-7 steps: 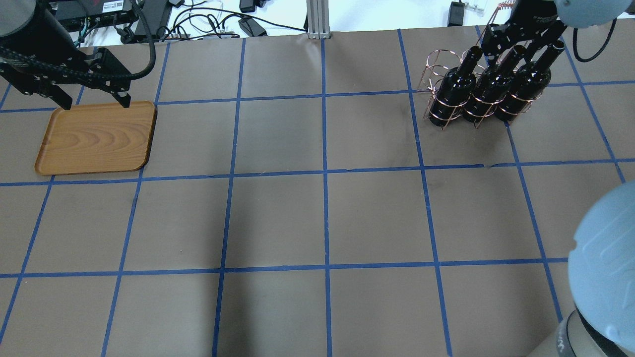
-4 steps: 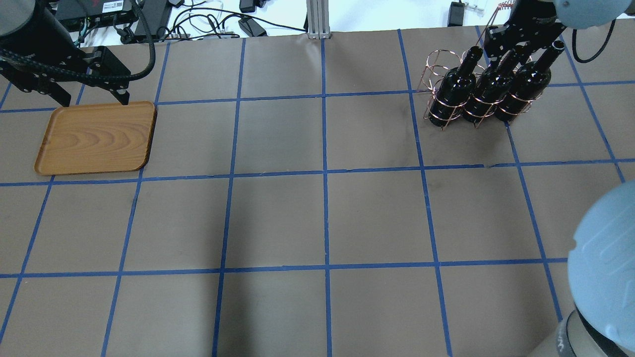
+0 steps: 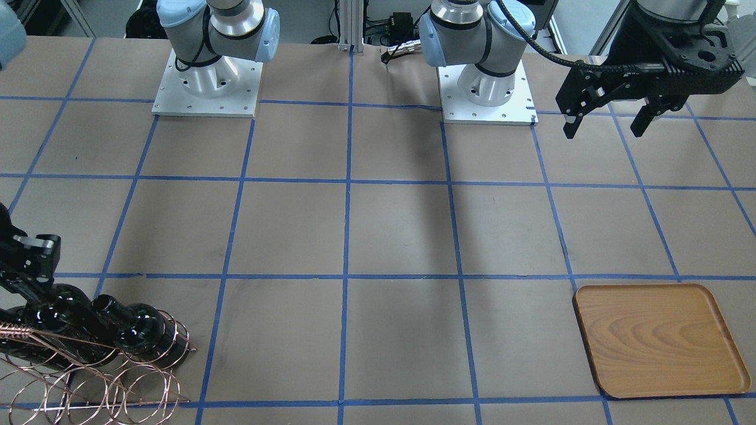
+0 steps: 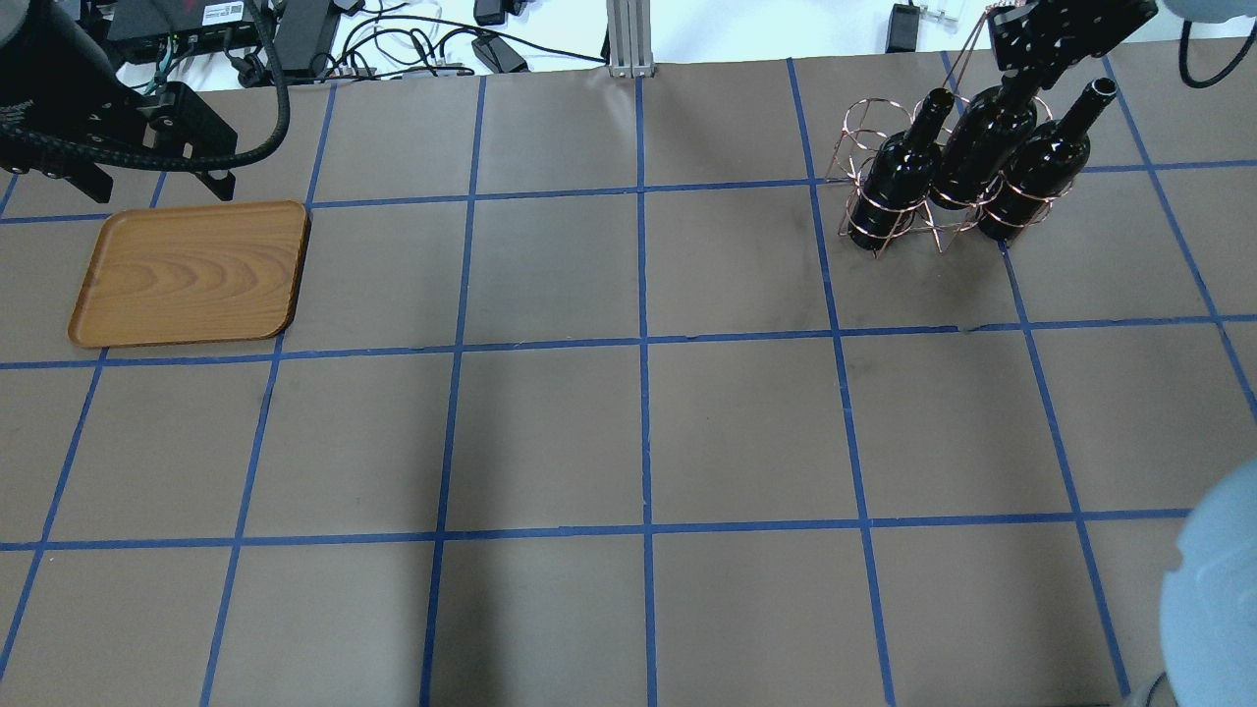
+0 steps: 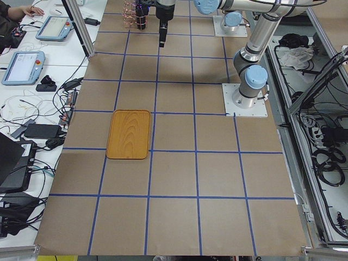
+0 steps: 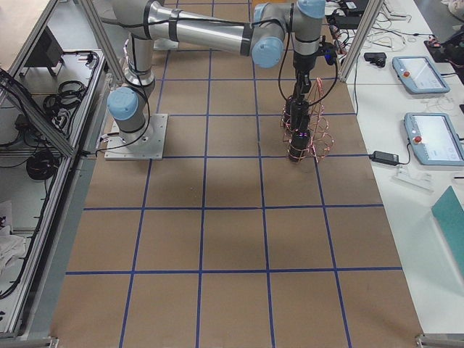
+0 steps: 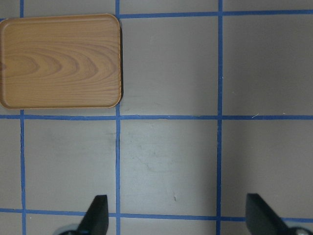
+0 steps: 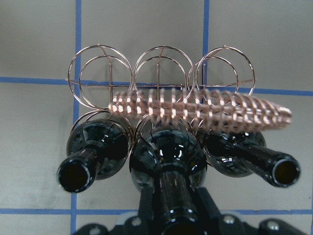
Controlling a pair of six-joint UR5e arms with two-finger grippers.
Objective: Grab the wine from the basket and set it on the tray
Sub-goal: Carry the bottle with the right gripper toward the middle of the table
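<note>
Three near-black wine bottles stand in the copper wire basket (image 4: 864, 128) at the far right of the table. My right gripper (image 4: 1026, 71) is shut on the neck of the middle bottle (image 4: 982, 147). It holds that bottle higher than the left bottle (image 4: 899, 182) and the right bottle (image 4: 1036, 172). The right wrist view shows the middle bottle (image 8: 168, 156) running into my right gripper (image 8: 171, 223), with the basket (image 8: 161, 73) behind. The wooden tray (image 4: 187, 275) lies bare at the far left. My left gripper (image 4: 162, 182) hangs open and empty above the table by the tray's rim.
The basket's far row of loops (image 8: 100, 73) holds nothing. Cables and power bricks (image 4: 412, 44) lie beyond the table's far edge. An aluminium post (image 4: 628, 39) stands at the far middle. The two arm bases (image 3: 207, 82) sit on the robot's side.
My right gripper has risen with the middle bottle, which now stands higher than its neighbours. My left gripper has barely moved.
</note>
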